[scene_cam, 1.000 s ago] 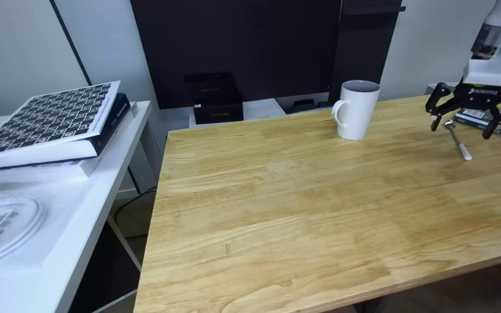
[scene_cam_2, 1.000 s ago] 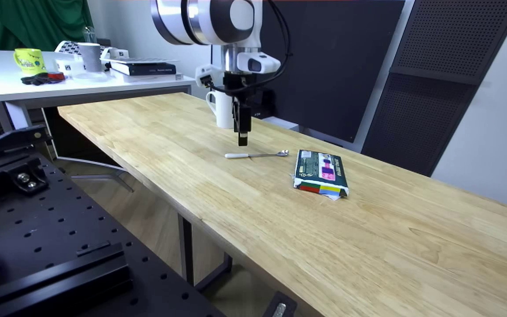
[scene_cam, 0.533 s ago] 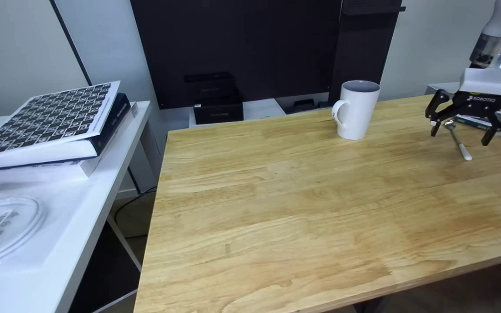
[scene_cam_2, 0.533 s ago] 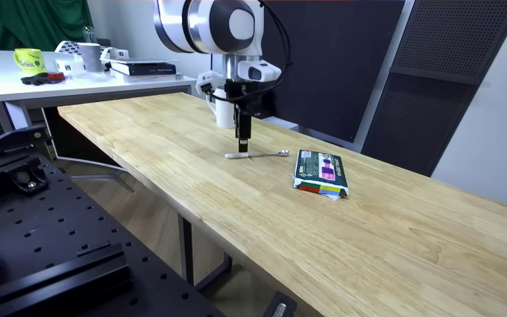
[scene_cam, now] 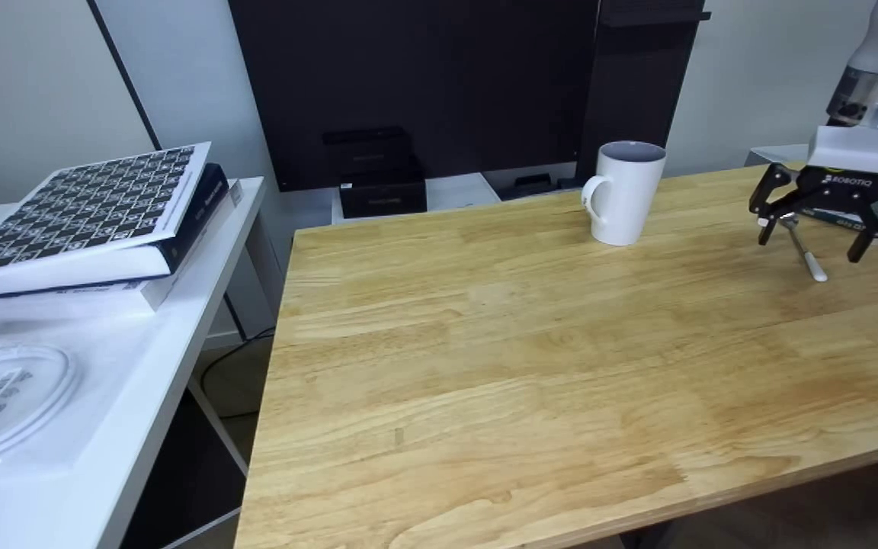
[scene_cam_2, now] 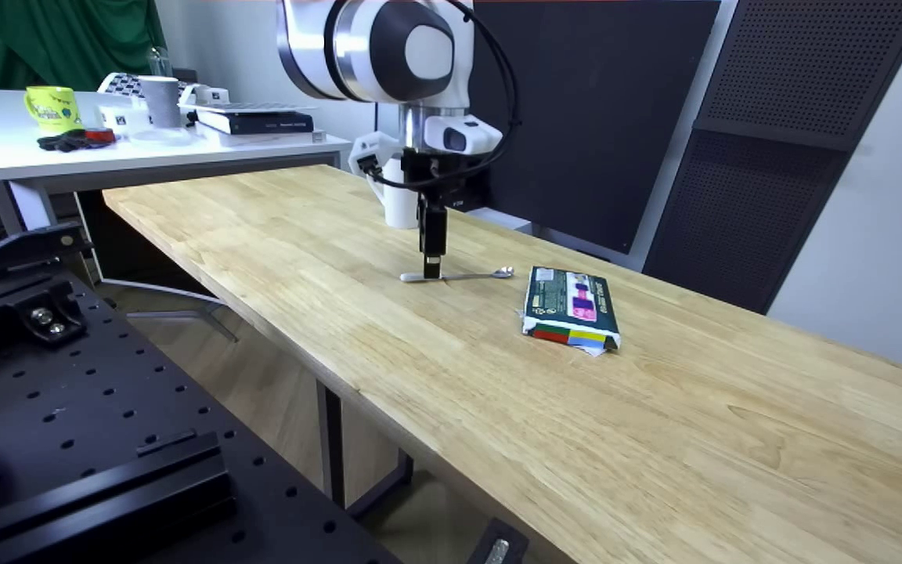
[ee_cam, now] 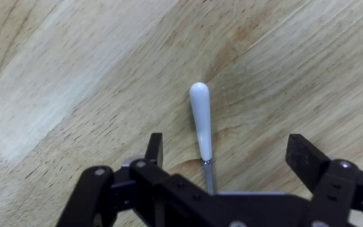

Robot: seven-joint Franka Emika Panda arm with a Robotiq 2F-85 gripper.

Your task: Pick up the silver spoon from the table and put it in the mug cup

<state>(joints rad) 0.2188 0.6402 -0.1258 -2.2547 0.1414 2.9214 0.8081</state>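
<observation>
White-handled silver spoon (ee_cam: pixel 204 138) lies on the grainy wooden table (ee_cam: pixel 112 104).

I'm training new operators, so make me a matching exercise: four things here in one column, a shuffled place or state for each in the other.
1. spoon
2. white mug
3. yellow mug
4. hand

A. standing on the wooden table
B. open
C. lying on the wooden table
D. on the white table

Pairs: 1-C; 2-A; 3-D; 4-B

Both exterior views share the table (scene_cam: pixel 447 366), seen obliquely from above; the wrist view looks down close.
</observation>
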